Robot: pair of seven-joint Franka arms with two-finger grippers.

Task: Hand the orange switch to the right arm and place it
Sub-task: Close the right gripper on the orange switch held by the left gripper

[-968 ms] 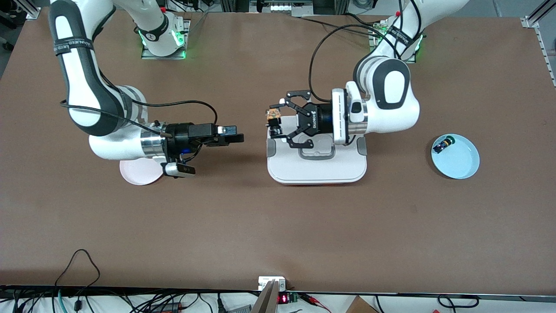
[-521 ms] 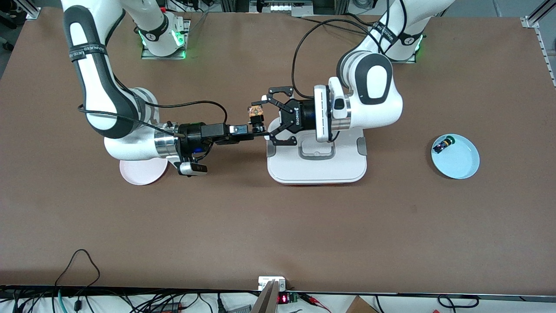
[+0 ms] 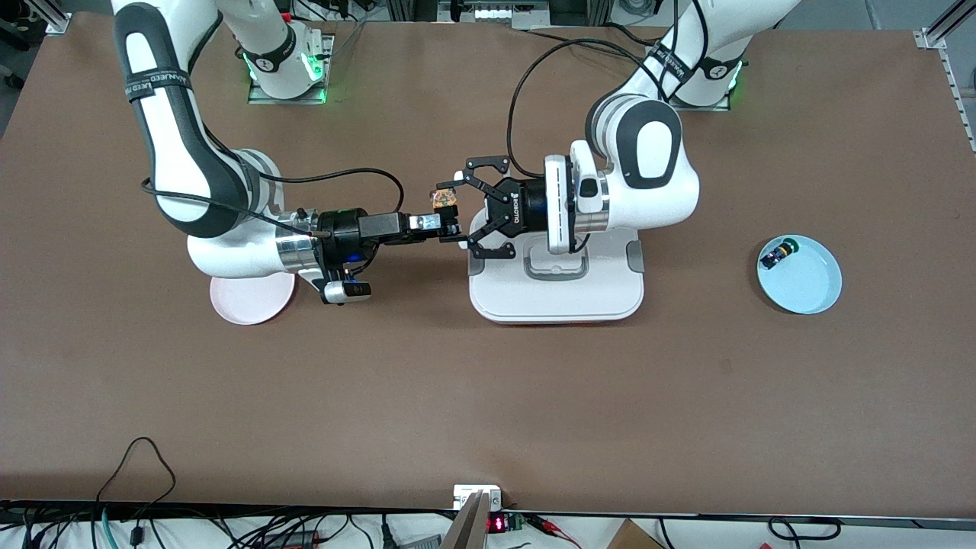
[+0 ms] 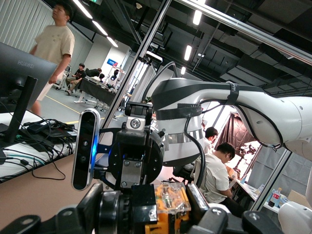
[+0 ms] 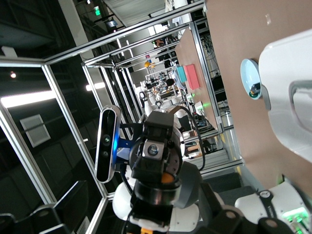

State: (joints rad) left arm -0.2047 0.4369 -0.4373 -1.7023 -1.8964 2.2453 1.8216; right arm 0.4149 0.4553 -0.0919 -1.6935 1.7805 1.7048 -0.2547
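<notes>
Both arms meet mid-air over the bare brown table, just off the corner of the white tray (image 3: 557, 301) toward the right arm's end. Left gripper (image 3: 456, 216), black linkage type, is clenched on the orange switch (image 3: 444, 200); in the left wrist view the switch (image 4: 168, 204) sits between its pads (image 4: 197, 197), orange translucent cap and band on a stubby black body. Right gripper (image 3: 450, 229), slim straight black fingers, has its tips right at the switch's black body; cannot tell whether those fingers are closed on it or not. In the right wrist view the switch (image 5: 165, 178) shows head-on as a small orange spot in a round black barrel. Tray is smooth white plastic with rounded corners and a grey handle recess, directly under the left gripper's wrist. Pink round plate (image 3: 248, 301) lies partly under the right arm's silver wrist. Pale blue round plate (image 3: 808, 286) sits well apart at the left arm's end, holding a green-capped black switch (image 3: 778, 253)
</notes>
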